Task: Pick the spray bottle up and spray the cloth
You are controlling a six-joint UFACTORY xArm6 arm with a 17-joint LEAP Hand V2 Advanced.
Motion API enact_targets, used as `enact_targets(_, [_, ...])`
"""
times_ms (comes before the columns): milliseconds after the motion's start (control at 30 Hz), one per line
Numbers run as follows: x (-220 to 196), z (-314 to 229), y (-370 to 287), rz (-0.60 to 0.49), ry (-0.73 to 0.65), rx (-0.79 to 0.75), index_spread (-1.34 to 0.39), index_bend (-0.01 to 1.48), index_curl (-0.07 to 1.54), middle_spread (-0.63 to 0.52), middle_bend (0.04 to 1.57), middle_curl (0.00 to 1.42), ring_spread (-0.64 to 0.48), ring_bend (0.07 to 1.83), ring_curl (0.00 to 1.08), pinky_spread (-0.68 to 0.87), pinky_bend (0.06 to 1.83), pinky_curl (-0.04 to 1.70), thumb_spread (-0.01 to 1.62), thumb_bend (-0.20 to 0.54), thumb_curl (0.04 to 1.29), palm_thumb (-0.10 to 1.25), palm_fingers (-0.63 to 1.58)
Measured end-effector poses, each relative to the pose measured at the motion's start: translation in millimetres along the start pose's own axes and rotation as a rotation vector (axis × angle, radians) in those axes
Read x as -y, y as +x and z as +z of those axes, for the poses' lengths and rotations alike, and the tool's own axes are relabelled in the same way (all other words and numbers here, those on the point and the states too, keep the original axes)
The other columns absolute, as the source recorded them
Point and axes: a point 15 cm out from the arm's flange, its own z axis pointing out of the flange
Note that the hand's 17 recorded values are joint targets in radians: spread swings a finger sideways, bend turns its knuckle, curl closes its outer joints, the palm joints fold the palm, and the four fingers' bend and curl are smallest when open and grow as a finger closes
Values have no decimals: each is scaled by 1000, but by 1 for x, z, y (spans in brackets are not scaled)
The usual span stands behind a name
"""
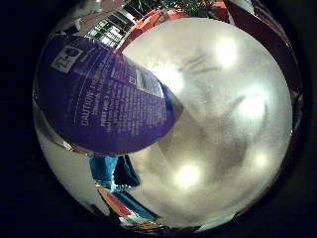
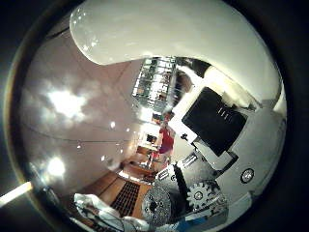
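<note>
The spray bottle [image 1: 104,94] sits right against the palm, its purple label filling that view, above a glossy table [image 1: 223,124]. The hand [image 2: 212,125] shows beside the white bottle neck; finger curl cannot be told. Risk: bottle slipping if unsecured. A teal cloth [image 1: 116,173] lies beyond the bottle.

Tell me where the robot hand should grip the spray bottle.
Round the labelled body of the bottle, which already fills the view close against the palm. The white curved top is probably the sprayer head, so keep the grip just below it, fingers free for the trigger.
</note>
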Motion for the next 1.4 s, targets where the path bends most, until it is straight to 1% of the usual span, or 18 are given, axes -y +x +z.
enact_targets(133, [4, -1, -3, -17, 3, 3, -221, 927, 731, -88, 1130, 668, -152, 1312, 533, -281, 1184, 556, 996, -12, 554, 987, 1304])
enact_targets(267, [9, 0, -11, -39, -2, 10, -196, 1034, 750, -82, 1235, 684, -158, 1385, 562, -238, 1254, 625, 960, -8, 598, 1038, 1252])
enact_targets(333, [13, 3, -29, -87, -31, 34, -187, 1074, 752, -80, 1273, 686, -161, 1411, 575, -217, 1284, 669, 924, -11, 624, 1064, 1220])
enact_targets(433, [15, 6, -59, -161, -95, 71, -181, 1111, 750, -78, 1314, 683, -161, 1450, 591, -194, 1298, 735, 876, -18, 653, 1067, 1195])
enact_targets(500, [14, 3, -70, -209, -142, 67, -179, 1129, 747, -77, 1332, 678, -161, 1462, 597, -184, 1295, 778, 847, -20, 674, 1062, 1182])
enact_targets(600, [10, -4, -86, -283, -240, 51, -177, 1144, 741, -76, 1348, 668, -159, 1476, 601, -168, 1276, 844, 819, -20, 701, 1044, 1173])
enact_targets(700, [5, -15, -107, -376, -371, 14, -176, 1154, 736, -75, 1362, 661, -159, 1484, 602, -164, 1249, 906, 797, -20, 723, 1034, 1167])
enact_targets(967, [-27, -33, -170, -623, -748, -150, -176, 1167, 729, -74, 1378, 645, -159, 1494, 603, -171, 1168, 1059, 769, -21, 765, 1018, 1164])
enact_targets(1233, [-68, -27, -213, -885, -1004, -361, -176, 1173, 722, -74, 1385, 632, -159, 1491, 601, -169, 1101, 1173, 762, -19, 791, 1008, 1170])
enact_targets(1400, [-94, -21, -220, -1013, -1131, -530, -176, 1174, 720, -73, 1385, 626, -159, 1487, 600, -171, 1078, 1223, 772, -20, 797, 997, 1175])
